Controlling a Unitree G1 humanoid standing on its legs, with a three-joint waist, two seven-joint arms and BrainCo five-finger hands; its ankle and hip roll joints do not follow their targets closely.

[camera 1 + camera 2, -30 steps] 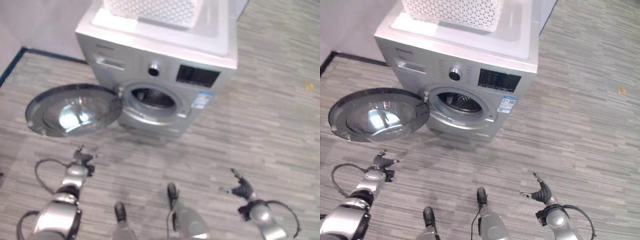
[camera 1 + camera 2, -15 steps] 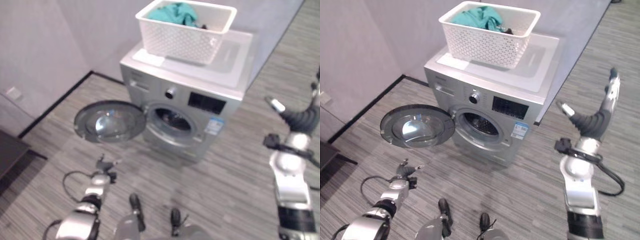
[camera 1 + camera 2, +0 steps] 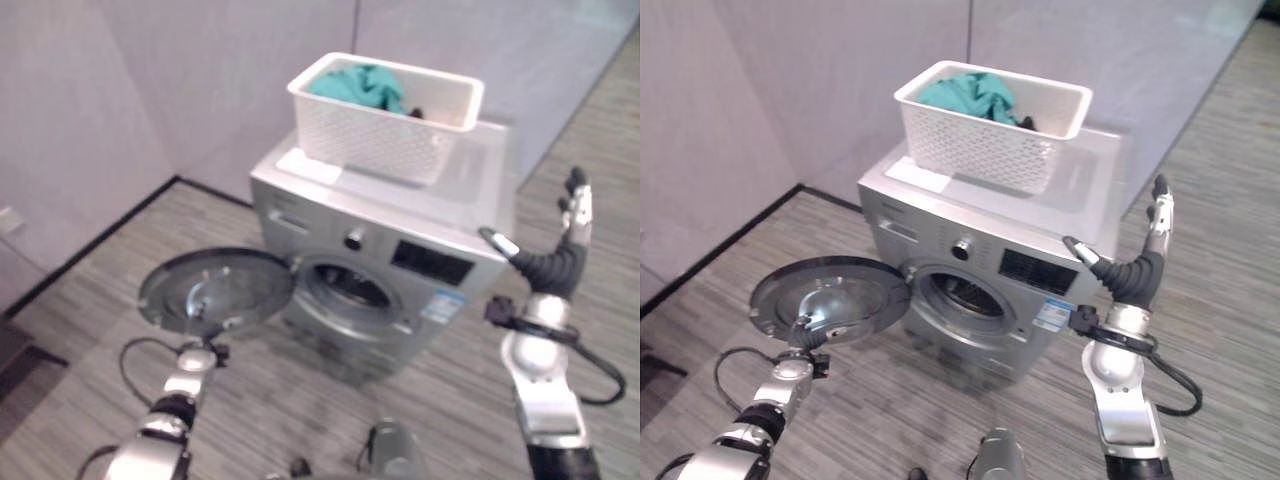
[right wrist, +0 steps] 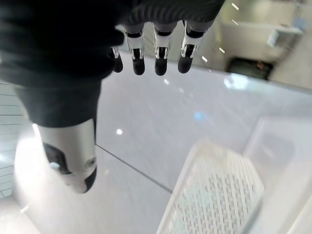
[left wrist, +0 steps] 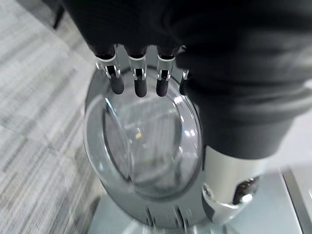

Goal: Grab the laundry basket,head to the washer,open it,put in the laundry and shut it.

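Washer (image 3: 990, 290): silver front-loader against the grey wall, drum mouth uncovered.
Door (image 3: 830, 300): swung wide to the washer's left.
Laundry basket (image 3: 990, 125): white, perforated, standing on the washer's top.
Laundry (image 3: 970, 93): teal cloth heaped inside the basket.
Right hand (image 3: 1135, 270): raised beside the washer, fingers straight, empty.
Left hand (image 5: 141, 78): low before the door, fingers relaxed, holding nothing.
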